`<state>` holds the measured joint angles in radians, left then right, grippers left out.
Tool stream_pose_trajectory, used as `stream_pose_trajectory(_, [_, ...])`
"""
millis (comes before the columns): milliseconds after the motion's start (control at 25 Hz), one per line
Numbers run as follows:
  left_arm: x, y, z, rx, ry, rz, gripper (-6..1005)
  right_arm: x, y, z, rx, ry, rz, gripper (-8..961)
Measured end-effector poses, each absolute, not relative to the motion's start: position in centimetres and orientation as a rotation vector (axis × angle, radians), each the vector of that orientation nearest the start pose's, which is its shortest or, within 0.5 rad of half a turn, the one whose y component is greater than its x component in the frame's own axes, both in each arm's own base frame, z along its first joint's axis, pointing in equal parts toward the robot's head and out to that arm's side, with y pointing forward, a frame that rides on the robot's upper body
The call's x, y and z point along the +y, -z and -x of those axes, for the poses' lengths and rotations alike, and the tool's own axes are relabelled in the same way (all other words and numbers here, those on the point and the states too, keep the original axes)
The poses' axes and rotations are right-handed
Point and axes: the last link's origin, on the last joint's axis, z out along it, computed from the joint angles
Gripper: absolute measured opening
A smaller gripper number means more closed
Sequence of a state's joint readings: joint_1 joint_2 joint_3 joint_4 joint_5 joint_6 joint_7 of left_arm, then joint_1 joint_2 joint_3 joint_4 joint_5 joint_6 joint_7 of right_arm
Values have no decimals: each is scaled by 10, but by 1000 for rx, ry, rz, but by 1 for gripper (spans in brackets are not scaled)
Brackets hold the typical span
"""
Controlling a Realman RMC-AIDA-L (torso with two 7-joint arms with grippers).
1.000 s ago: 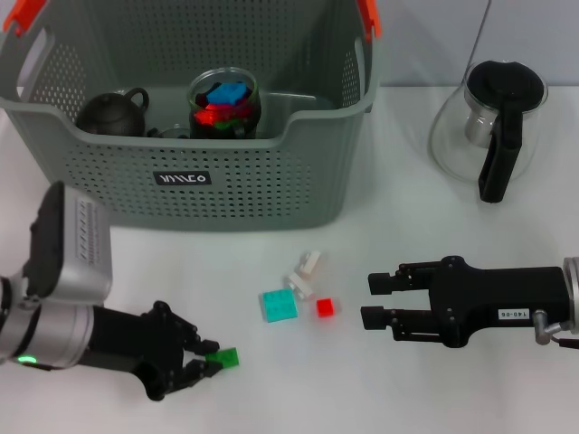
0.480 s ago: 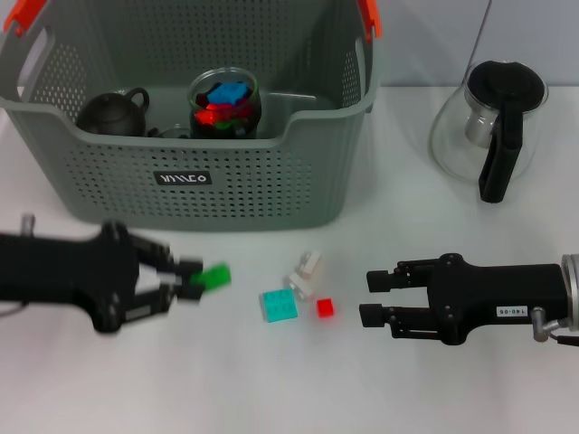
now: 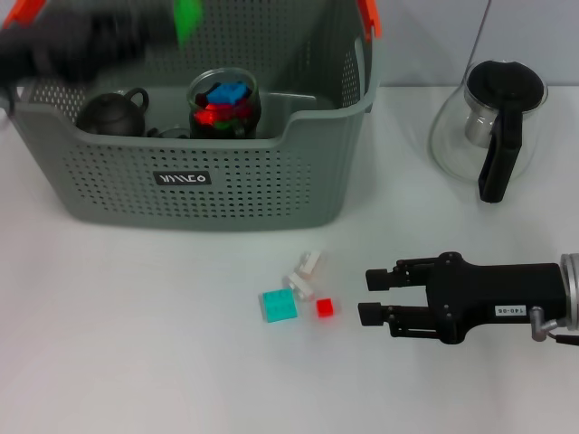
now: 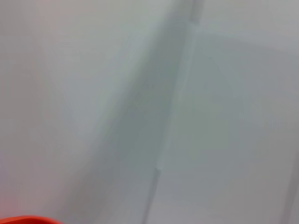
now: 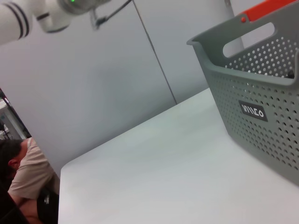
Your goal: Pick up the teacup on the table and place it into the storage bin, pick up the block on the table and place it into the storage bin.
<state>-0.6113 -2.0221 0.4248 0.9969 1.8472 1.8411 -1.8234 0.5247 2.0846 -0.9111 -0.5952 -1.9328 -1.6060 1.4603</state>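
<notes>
Green block (image 3: 187, 18): I'm seeing it riding high over the storage bin (image 3: 226, 190), at the bin's back left, pinched at the tip of my left gripper (image 3: 172, 27).
Left gripper: blurred, fingers closed on the block.
Right gripper (image 3: 373, 295): hovering low over the table (image 3: 136, 325), jaws parted, holding nothing, just beside the red block (image 3: 326, 307).

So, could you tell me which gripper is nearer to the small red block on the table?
The right gripper. It hovers over the table just beside the red block, fingers pointing at it. The left gripper is far off, above the storage bin, holding a green block.
</notes>
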Motion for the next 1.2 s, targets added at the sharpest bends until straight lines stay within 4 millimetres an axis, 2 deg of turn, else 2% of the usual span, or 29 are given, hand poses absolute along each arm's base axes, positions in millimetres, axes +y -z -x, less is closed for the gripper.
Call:
stream_pose_trajectory(160, [384, -136, 192, -779, 1034, 2504, 179, 304, 37, -246, 734, -720, 2950, 577])
stream_pose_trajectory(280, [401, -134, 186, -824, 951, 2473, 179, 304, 38, -245, 733, -721, 2951, 578])
stream_pose_trajectory(400, [416, -123, 181, -846, 817, 2470, 180, 304, 38, -245, 732, -721, 2951, 578])
stream_pose_trajectory(520, [427, -103, 178, -836, 619, 2499, 179, 304, 38, -245, 732, -722, 2951, 578])
stream_pose_trajectory(840, [436, -55, 179, -763, 240, 2507, 211, 304, 38, -245, 732, -723, 2950, 578])
stream_pose_trajectory(1000, [436, -48, 175, -747, 194, 2489, 233, 304, 38, -245, 733, -722, 2951, 578])
stream_pose_trajectory(1200, [439, -49, 175, -805, 157, 2422, 260, 303, 38, -245, 734, -723, 2951, 578])
